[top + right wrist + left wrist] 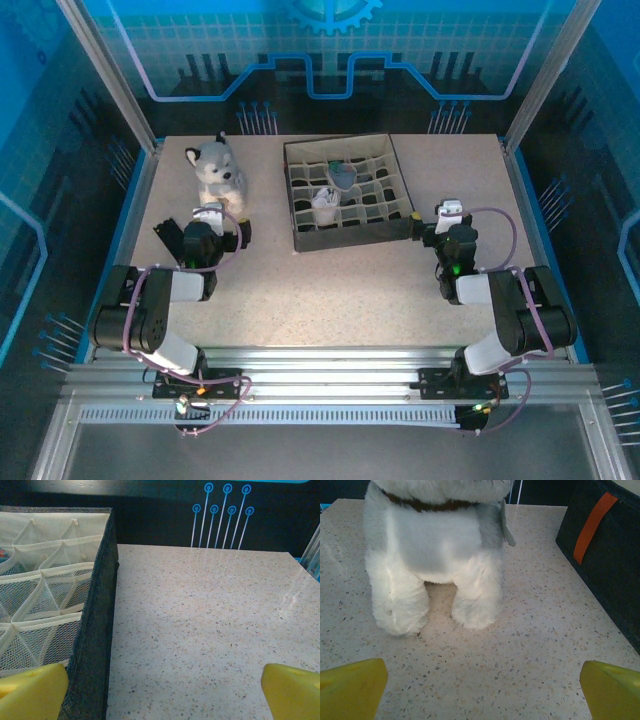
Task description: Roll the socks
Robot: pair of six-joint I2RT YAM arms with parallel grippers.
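Two socks lie in the compartments of the dark organizer box (300,240): a grey-blue sock (343,175) and, nearer, a white sock (325,203). My left gripper (205,225) sits left of the box, just in front of the plush husky (217,172). It is open, its yellow fingertips (350,687) wide apart over bare table, with the husky's legs (435,580) ahead. My right gripper (443,228) is at the box's right front corner. It too is open, one yellow fingertip (292,690) over the table, the other beside the box wall (95,630).
The table (350,290) is speckled stone. The box has several mesh cells (45,595) and an orange tag (590,527) on its side. Open table lies in front of the box and to its right (210,610).
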